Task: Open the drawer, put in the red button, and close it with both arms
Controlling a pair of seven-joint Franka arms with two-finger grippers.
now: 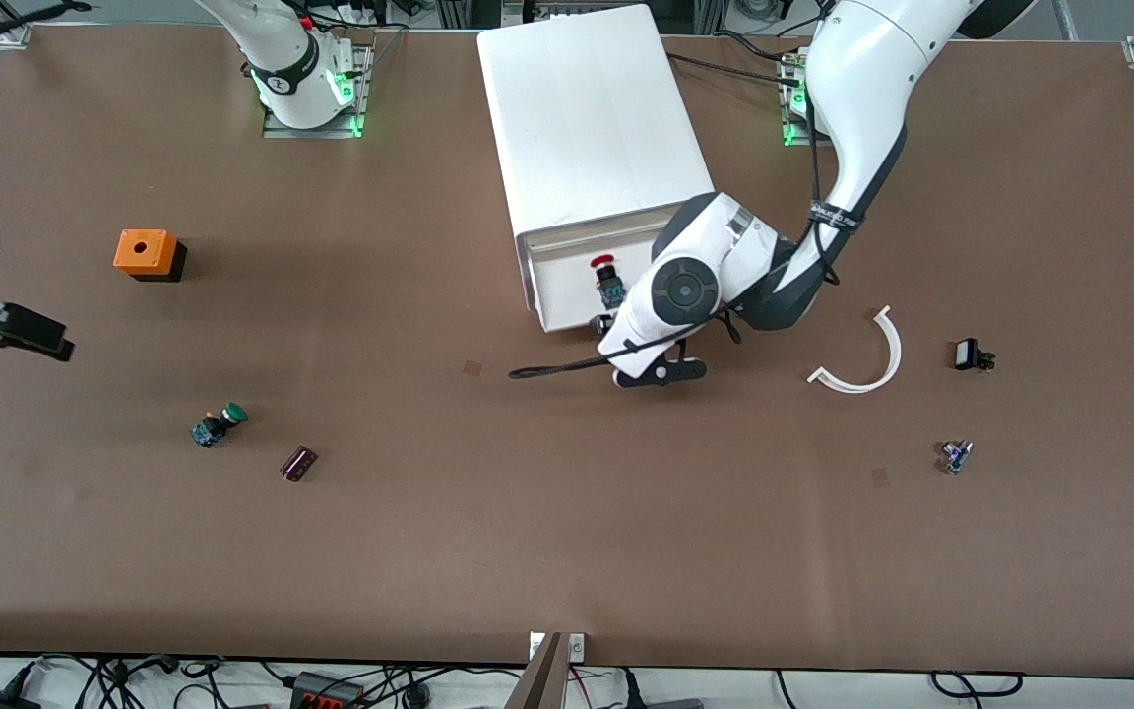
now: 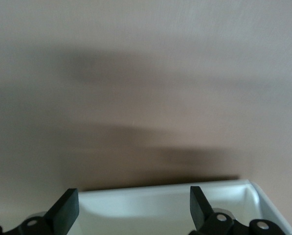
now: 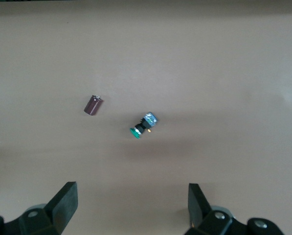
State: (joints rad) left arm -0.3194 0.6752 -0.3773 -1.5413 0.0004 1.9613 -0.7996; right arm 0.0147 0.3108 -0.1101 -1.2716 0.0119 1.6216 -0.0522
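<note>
Front view shows the red button point(image 1: 605, 264) lying in the pulled-out drawer point(image 1: 567, 295). Left pincer point(image 2: 131, 208), fingers apart, hangs over the drawer's front edge; right pincer point(image 3: 132, 205), also apart, waits well away from the drawer

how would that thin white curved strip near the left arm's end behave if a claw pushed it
The white curved strip looks thin and flat, so it would probably slide or pivot on the table rather than roll. Its slim open arc suggests it is light and may flex somewhat.
</note>
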